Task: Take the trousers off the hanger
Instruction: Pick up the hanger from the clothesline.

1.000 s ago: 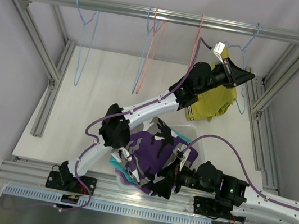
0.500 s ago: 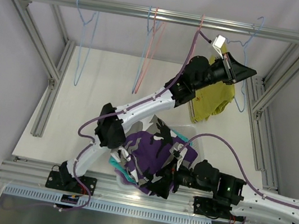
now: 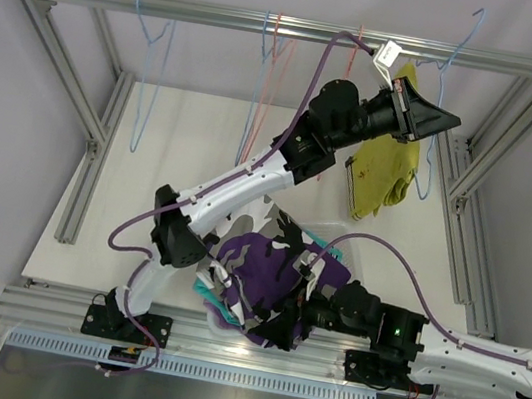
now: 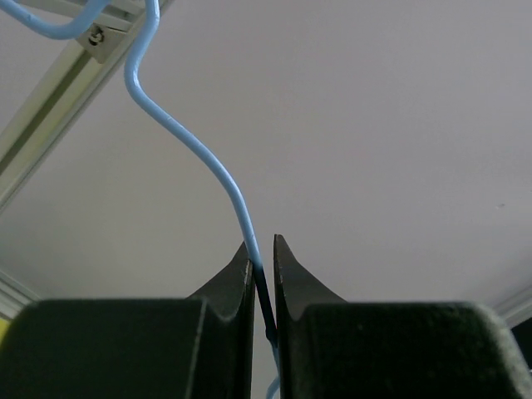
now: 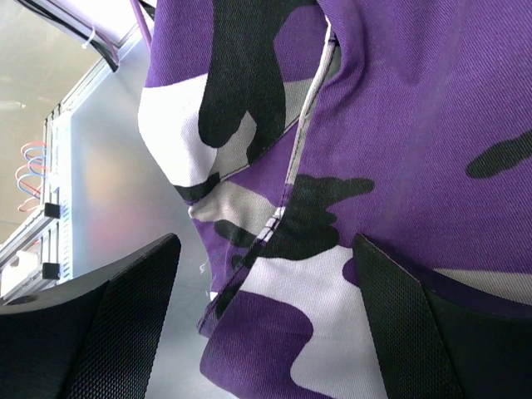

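The mustard yellow trousers point(image 3: 387, 168) hang from a blue wire hanger point(image 3: 444, 81) at the back right. The hanger's hook stands above the rail point(image 3: 224, 17). My left gripper point(image 3: 445, 120) is shut on the hanger wire point(image 4: 218, 174), which runs between its fingertips point(image 4: 263, 253). The purple-grey-white camouflage trousers point(image 3: 270, 271) lie on top of a pile in a clear bin point(image 3: 346, 238) at the front. A teal garment point(image 3: 207, 295) shows under them. My right gripper point(image 3: 279, 321) is open just over the camouflage cloth point(image 5: 374, 125), which fills the gap between the jaws point(image 5: 266, 258).
Empty hangers hang on the rail: a blue one point(image 3: 151, 70) at the left, a blue and pink pair point(image 3: 263, 88) in the middle, and a pink one point(image 3: 356, 47). Aluminium frame posts point(image 3: 486, 153) stand close on the right and left point(image 3: 71, 88).
My left gripper has risen and moved right with the blue hanger, whose hook has gone from the rail to above it. The yellow trousers rose with it. My right gripper shifted slightly left.
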Controlling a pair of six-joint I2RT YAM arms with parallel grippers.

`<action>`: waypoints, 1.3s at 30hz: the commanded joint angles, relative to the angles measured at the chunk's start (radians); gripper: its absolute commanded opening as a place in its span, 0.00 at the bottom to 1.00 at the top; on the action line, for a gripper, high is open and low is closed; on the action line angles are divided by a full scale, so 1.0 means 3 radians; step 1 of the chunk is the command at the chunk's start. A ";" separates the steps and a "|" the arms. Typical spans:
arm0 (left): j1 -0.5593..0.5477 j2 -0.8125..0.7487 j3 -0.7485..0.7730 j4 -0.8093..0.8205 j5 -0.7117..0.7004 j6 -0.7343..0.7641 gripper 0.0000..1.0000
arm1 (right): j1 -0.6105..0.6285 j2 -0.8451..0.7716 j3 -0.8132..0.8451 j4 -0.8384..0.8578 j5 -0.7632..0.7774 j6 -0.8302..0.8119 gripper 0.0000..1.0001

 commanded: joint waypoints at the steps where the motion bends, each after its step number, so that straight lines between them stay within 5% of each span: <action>1: 0.0022 -0.0523 0.0146 0.0717 0.0167 0.0283 0.00 | 0.0019 0.0208 -0.0070 -0.0595 -0.0207 0.0026 0.89; 17: 0.0027 -0.1499 -0.0565 0.0095 -0.0006 0.0375 0.00 | 0.0024 -0.0426 0.0773 -0.1485 -0.0110 -0.0317 0.89; 39: 0.0017 -0.2614 -0.1316 -0.0837 -0.0666 0.0283 0.00 | 0.0029 -0.0421 0.2092 -0.2001 0.0289 -0.0767 0.86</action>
